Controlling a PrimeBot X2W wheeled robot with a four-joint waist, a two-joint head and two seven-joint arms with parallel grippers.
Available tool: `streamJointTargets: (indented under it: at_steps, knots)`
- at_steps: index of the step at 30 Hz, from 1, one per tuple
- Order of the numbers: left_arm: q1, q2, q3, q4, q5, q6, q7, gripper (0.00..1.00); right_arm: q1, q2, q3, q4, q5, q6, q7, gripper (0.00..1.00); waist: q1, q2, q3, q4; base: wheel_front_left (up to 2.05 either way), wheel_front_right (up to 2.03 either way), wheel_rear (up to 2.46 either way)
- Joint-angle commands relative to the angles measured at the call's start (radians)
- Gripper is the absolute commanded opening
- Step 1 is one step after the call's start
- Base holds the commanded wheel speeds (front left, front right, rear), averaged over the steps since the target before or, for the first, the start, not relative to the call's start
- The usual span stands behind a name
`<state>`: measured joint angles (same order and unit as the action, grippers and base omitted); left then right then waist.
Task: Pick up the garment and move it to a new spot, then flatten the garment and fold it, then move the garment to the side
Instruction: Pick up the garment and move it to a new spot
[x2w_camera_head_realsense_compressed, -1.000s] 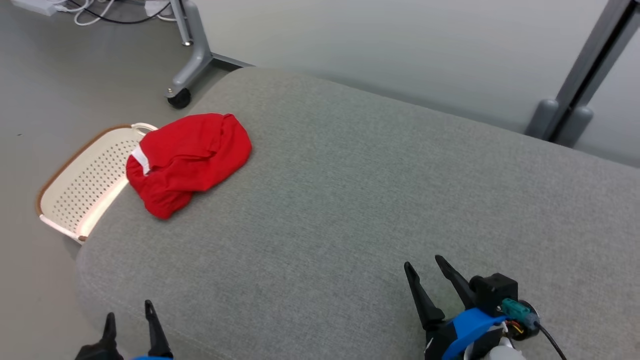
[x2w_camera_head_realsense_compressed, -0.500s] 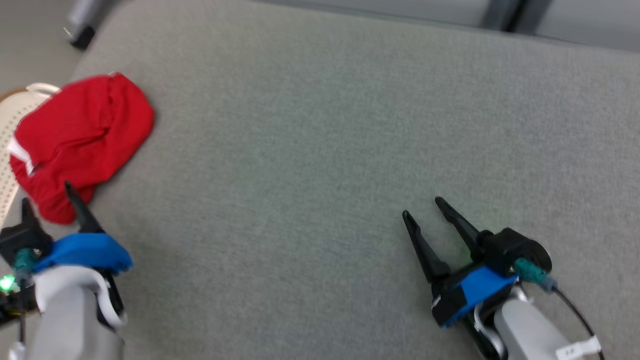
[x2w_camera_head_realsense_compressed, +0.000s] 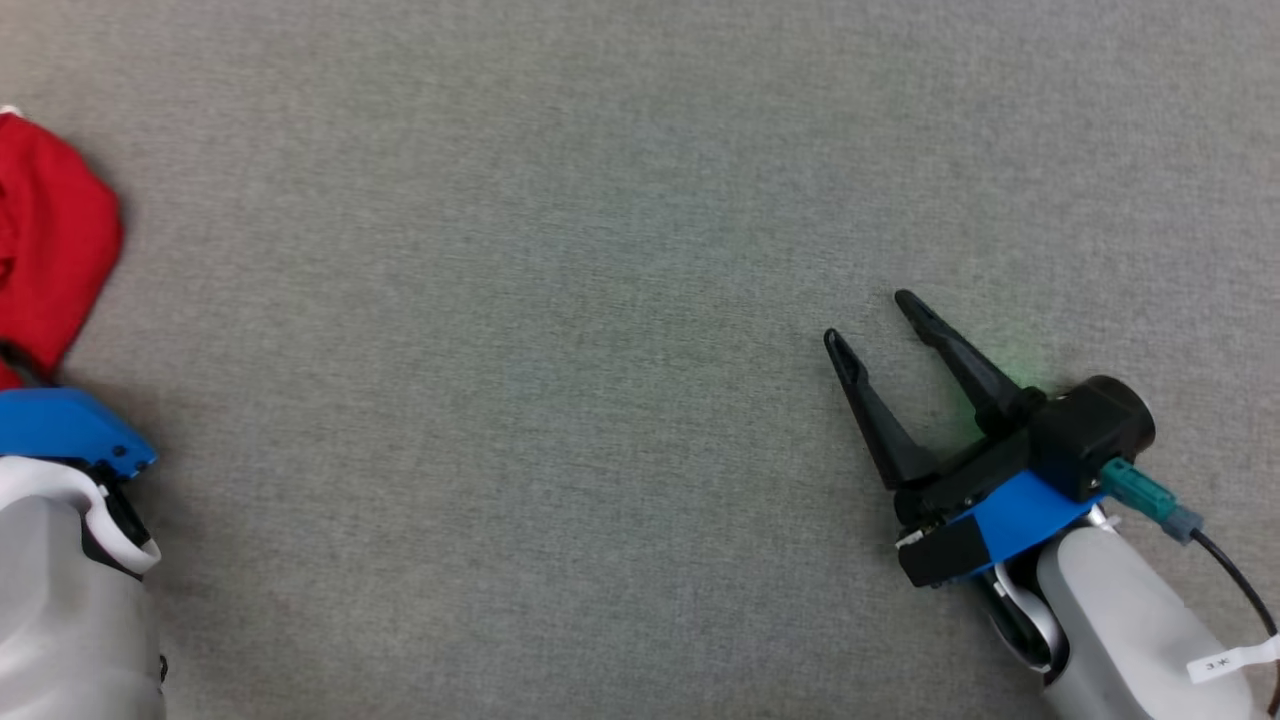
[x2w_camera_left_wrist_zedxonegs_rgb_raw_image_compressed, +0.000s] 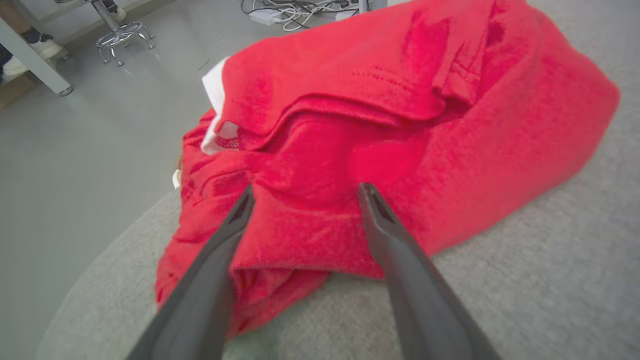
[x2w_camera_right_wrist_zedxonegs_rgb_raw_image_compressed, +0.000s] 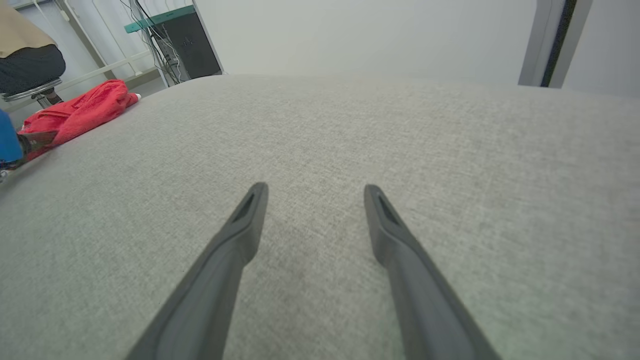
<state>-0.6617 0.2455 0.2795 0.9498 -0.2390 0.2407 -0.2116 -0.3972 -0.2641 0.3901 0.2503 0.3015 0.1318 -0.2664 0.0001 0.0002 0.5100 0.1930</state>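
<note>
The garment (x2w_camera_left_wrist_zedxonegs_rgb_raw_image_compressed: 400, 125) is a crumpled red piece with a white trim, lying near the rounded edge of the grey cushion (x2w_camera_head_realsense_compressed: 560, 300). In the head view the garment (x2w_camera_head_realsense_compressed: 50, 240) sits at the far left edge, just above my left arm's blue wrist mount (x2w_camera_head_realsense_compressed: 60, 425). My left gripper (x2w_camera_left_wrist_zedxonegs_rgb_raw_image_compressed: 305, 192) is open, its fingertips spread over the garment's near folds with nothing clamped. My right gripper (x2w_camera_head_realsense_compressed: 870, 320) is open too, hovering low over bare cushion far from the garment (x2w_camera_right_wrist_zedxonegs_rgb_raw_image_compressed: 75, 112). The right wrist view shows the same gripper (x2w_camera_right_wrist_zedxonegs_rgb_raw_image_compressed: 315, 189) with nothing between its fingers.
Beyond the cushion's edge lies grey floor (x2w_camera_left_wrist_zedxonegs_rgb_raw_image_compressed: 75, 150) with a chair base (x2w_camera_left_wrist_zedxonegs_rgb_raw_image_compressed: 120, 40), cables (x2w_camera_left_wrist_zedxonegs_rgb_raw_image_compressed: 285, 10) and a person's shoe (x2w_camera_left_wrist_zedxonegs_rgb_raw_image_compressed: 42, 47). A dark cabinet (x2w_camera_right_wrist_zedxonegs_rgb_raw_image_compressed: 190, 45) and a grey post (x2w_camera_right_wrist_zedxonegs_rgb_raw_image_compressed: 555, 40) stand behind the cushion.
The head camera has tilted down, so the whole picture shifted. My left arm has reached forward to the garment; the right gripper stays open over the cushion.
</note>
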Motion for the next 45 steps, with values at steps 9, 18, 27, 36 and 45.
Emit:
streamJointTargets:
  at_steps: [9,18,27,36,45]
  knots:
    - [-0.067,0.017,0.048,0.185,-0.096,-0.078,0.113,0.96,0.013,-0.06,-0.028,-0.027,0.023,-0.002,0.005,1.0,-0.0001,-0.0002,0.042,-0.039,0.0,0.0,0.0]
    - [-0.12,0.031,0.013,0.267,-0.098,-0.173,0.116,0.0,0.01,-0.032,-0.038,-0.024,0.03,-0.002,0.003,1.0,-0.0001,-0.0002,0.014,-0.054,0.0,0.0,0.0]
    - [-0.236,0.062,-0.098,0.211,-0.015,-0.254,-0.003,0.0,0.028,0.039,-0.067,0.018,0.032,-0.001,0.002,1.0,-0.0001,-0.0002,-0.09,-0.083,0.0,0.0,0.0]
    - [-0.293,-0.055,-0.241,0.144,0.071,-0.3,-0.033,0.0,0.047,0.116,-0.088,0.074,0.028,-0.001,0.002,1.0,-0.0001,-0.0002,-0.197,-0.175,0.0,0.0,0.0]
    - [-0.221,-0.182,-0.373,0.034,0.087,-0.344,-0.048,0.0,0.072,0.163,-0.113,0.108,0.022,-0.001,0.002,1.0,-0.0001,-0.0002,-0.238,-0.292,0.0,0.0,0.0]
